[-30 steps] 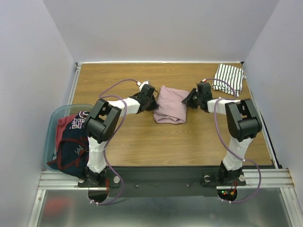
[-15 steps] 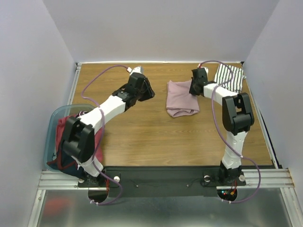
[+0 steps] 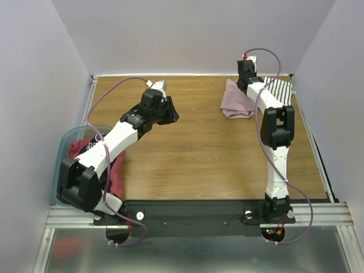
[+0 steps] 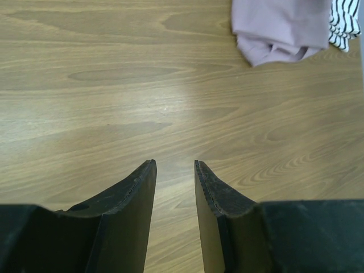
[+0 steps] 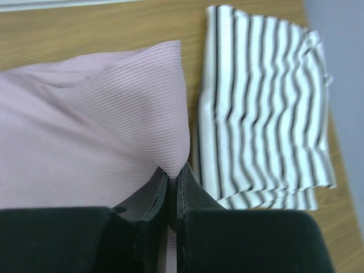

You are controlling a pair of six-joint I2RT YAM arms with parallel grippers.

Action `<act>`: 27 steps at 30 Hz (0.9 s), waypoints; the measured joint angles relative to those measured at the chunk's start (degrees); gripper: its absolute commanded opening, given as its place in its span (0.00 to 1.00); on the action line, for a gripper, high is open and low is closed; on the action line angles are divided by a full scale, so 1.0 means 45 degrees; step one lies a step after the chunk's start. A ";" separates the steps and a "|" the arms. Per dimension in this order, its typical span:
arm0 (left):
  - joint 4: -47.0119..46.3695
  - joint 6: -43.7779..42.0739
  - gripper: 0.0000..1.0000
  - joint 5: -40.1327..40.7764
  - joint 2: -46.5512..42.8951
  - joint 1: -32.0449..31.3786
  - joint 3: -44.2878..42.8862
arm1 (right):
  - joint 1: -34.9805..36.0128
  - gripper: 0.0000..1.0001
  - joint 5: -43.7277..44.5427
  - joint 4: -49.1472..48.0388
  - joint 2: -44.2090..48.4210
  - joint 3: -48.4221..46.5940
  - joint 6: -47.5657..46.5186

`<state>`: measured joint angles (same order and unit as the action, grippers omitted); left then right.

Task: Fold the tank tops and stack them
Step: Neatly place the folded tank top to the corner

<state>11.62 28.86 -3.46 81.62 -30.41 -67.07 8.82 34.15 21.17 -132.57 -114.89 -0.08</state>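
Observation:
My right gripper point(image 3: 245, 85) point(image 5: 173, 169) is shut on a pinch of the folded dusty pink tank top point(image 3: 236, 103) point(image 5: 85, 131), at its right edge. The pink top lies at the far right of the table, right beside the folded white tank top with black stripes point(image 3: 281, 91) point(image 5: 267, 114). My left gripper point(image 3: 170, 114) point(image 4: 173, 163) hovers open over bare wood at the far left-centre, with nothing between its fingers. From there the pink top point(image 4: 278, 28) and a bit of the striped one point(image 4: 344, 23) show far ahead to the right.
A translucent light-blue tub point(image 3: 63, 149) sits at the near left edge with dark red cloth point(image 3: 84, 145) in it, partly hidden by my left arm. The white walls stand close behind the far table edge point(image 3: 193, 75).
My right gripper has closed on the pink top and dragged it from the table's middle to the far right, beside the striped top. My left gripper opened wider and rose, drawing back a little to the left.

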 measured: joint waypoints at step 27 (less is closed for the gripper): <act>-0.0155 -0.0996 0.45 -0.1438 0.0418 0.0709 0.0661 | -0.1894 0.00 0.1180 0.0767 -0.1831 -0.4789 -0.2919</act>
<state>10.92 24.38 -9.93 83.50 -27.22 -64.10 0.30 39.46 24.62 -140.81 -136.44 -13.21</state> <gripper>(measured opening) 0.444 0.097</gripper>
